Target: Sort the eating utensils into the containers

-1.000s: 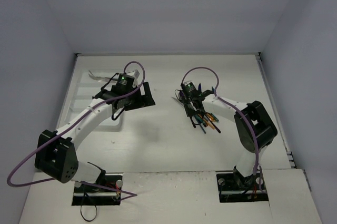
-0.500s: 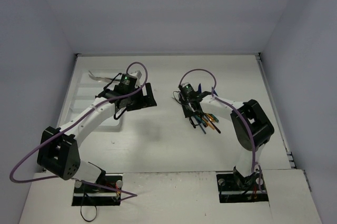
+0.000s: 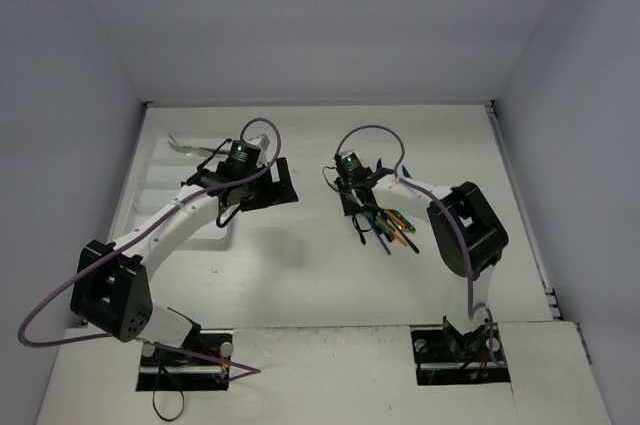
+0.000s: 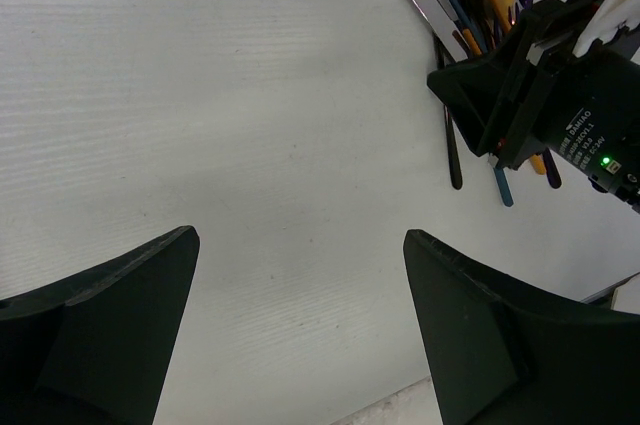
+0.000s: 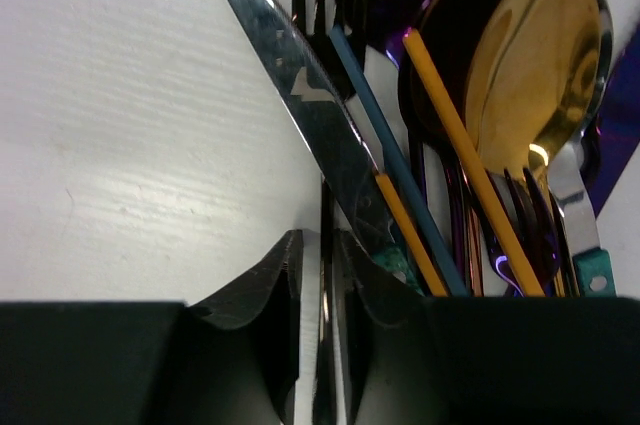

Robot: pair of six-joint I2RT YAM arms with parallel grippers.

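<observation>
The utensils (image 3: pixel 388 227) lie in a heap on the table right of centre. My right gripper (image 3: pixel 352 188) is down at the heap's far-left end. In the right wrist view its jaws (image 5: pixel 320 241) are closed to a narrow slit on a thin dark utensil handle (image 5: pixel 324 207). Beside it lie a silver knife blade (image 5: pixel 300 105), a gold spoon (image 5: pixel 545 40), a dark spoon (image 5: pixel 455 30) and blue and orange handles. My left gripper (image 3: pixel 268 185) is open and empty (image 4: pixel 300 325) above bare table, right of the white tray (image 3: pixel 158 185). A silver utensil (image 3: pixel 186 143) lies in the tray's far end.
The left wrist view shows the right gripper's black body (image 4: pixel 545 95) and the heap (image 4: pixel 455 15) at its upper right. White walls close the table at the back and sides. Purple cables loop over both arms.
My right gripper has shifted a little left and farther back along the heap, and its arm has swung with it. The left gripper has barely moved.
</observation>
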